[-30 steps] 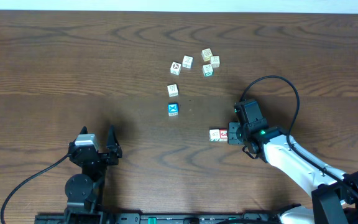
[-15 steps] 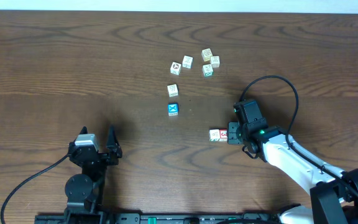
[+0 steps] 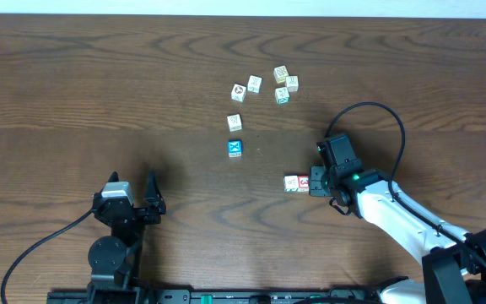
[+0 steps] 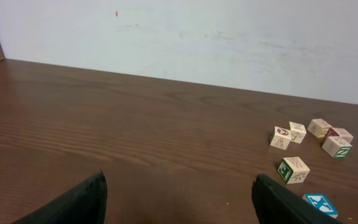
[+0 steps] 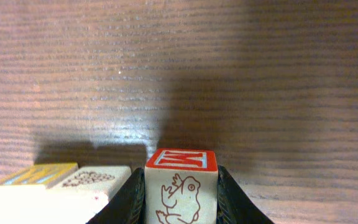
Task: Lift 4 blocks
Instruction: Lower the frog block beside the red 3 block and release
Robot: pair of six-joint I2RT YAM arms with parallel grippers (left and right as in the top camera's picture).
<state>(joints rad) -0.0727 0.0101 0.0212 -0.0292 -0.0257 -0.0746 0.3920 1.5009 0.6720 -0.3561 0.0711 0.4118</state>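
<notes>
A red-faced block (image 5: 180, 183) with a frog drawing sits between my right gripper's (image 5: 180, 186) fingers (image 5: 135, 196), which press both of its sides. Overhead, that red block (image 3: 304, 181) is at the right gripper (image 3: 312, 182), level with a white-faced block (image 3: 291, 182) touching its left side. The bright blue-faced block (image 3: 234, 149) lies mid-table, with a white block with a green side (image 3: 234, 122) just behind it. My left gripper (image 3: 133, 201) stands open near the front left, far from all blocks, nothing between its fingers (image 4: 73, 202).
A loose cluster of several pale cubes (image 3: 281, 84) lies at the back centre, with two more (image 3: 246, 87) to its left. The right arm's black cable (image 3: 378, 118) loops above the table behind the right gripper. A pale wall (image 4: 179, 37) bounds the far edge.
</notes>
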